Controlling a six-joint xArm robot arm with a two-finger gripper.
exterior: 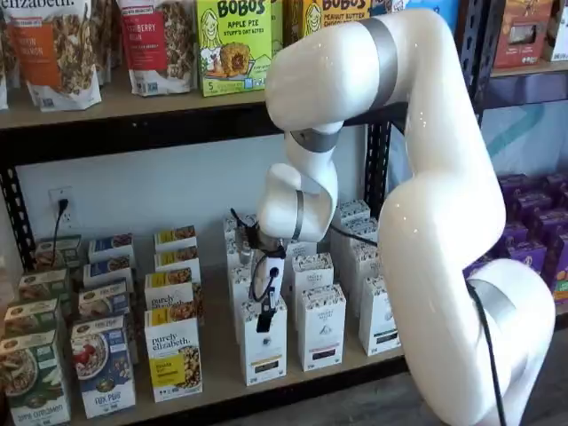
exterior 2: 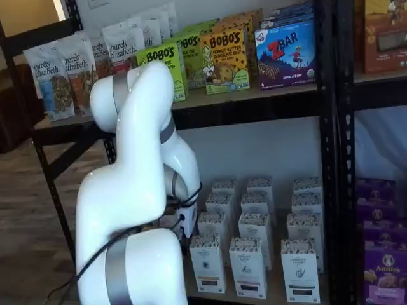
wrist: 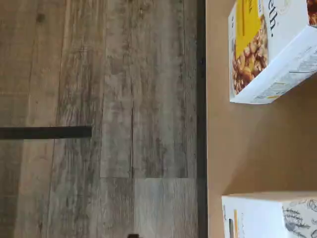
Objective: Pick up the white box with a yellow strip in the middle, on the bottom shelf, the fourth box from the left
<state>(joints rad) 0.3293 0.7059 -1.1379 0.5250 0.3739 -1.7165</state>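
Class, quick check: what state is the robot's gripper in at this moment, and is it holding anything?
Gripper: seen side-on in a shelf view, in front of a white box with a yellow strip; open or closed cannot be told, but it is not gripping the box.

Shop-style setup. Metal shelves (exterior: 133,111) stocked with rows of boxed snacks (exterior 2: 224,58). Wood-look plank floor (wrist: 99,119).

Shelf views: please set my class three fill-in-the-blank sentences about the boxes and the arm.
1. The yellow-strip box stands on the ___ shelf.
2. The green Bobo's box names the flavour apple ___.
3. The robot arm is mostly ___ in colour.

Missing words: bottom; pie; white
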